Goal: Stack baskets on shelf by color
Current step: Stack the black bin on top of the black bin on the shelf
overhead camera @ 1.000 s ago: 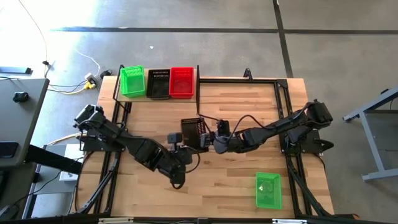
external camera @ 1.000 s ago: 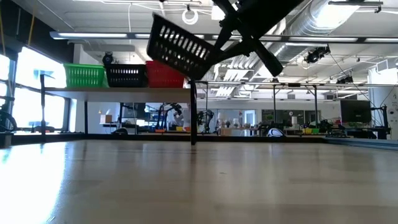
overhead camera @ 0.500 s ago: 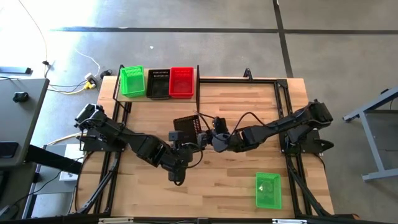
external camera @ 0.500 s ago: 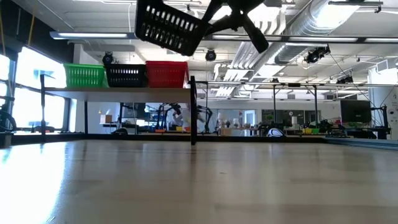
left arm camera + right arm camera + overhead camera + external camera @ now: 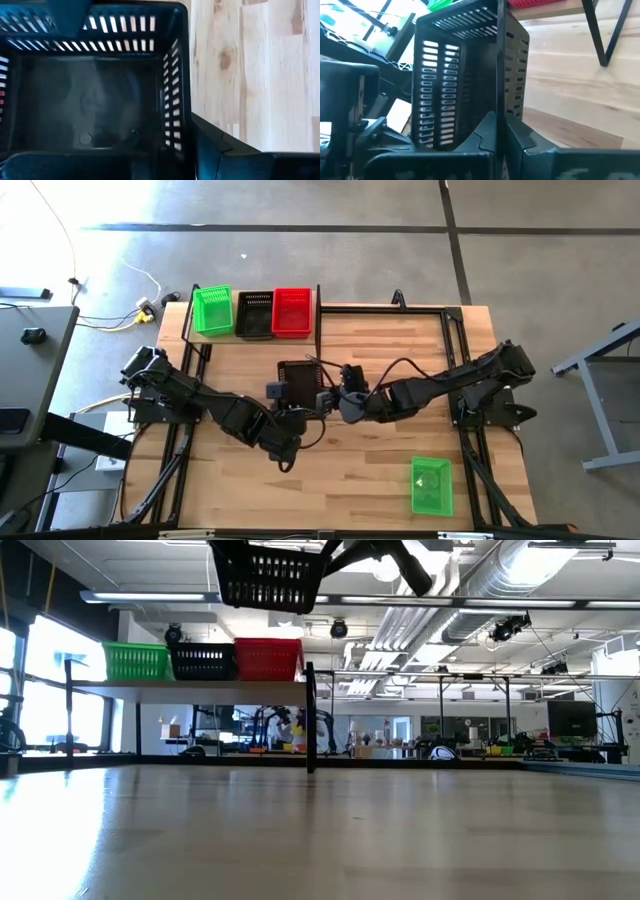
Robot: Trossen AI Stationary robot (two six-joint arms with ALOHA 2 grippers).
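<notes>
High view: a black basket (image 5: 300, 377) sits at the centre of the frame, held off the surface (image 5: 400, 440) by the right hand (image 5: 333, 402), which is clamped on one basket wall; the left hand (image 5: 285, 402) lies just beside the basket's near-left corner, and whether it touches cannot be told. The shelf (image 5: 186, 320) in the upper left carries green (image 5: 212, 311), black (image 5: 254, 314) and red (image 5: 292, 312) baskets side by side; a further green basket (image 5: 431, 485) rests at lower right. Low view: the carried basket hangs at the top of the frame, roughly level, above the shelf row. Left wrist view: the basket's open interior fills roughly the left half of the frame, and the left hand's fingers (image 5: 220, 150) appear partly parted, with nothing clearly held. Right wrist view: the right hand's fingers (image 5: 515, 137) pinch the thin slotted wall at the rim. Handling judgement: the basket is probably light, thin-walled plastic mesh, fairly stiff yet liable to flex and swing under a one-sided grip. The rim edge is the best purchase, mid-wall rather than at a corner. The smooth plastic may slip, so lower it squarely into the shelf's black basket.
</notes>
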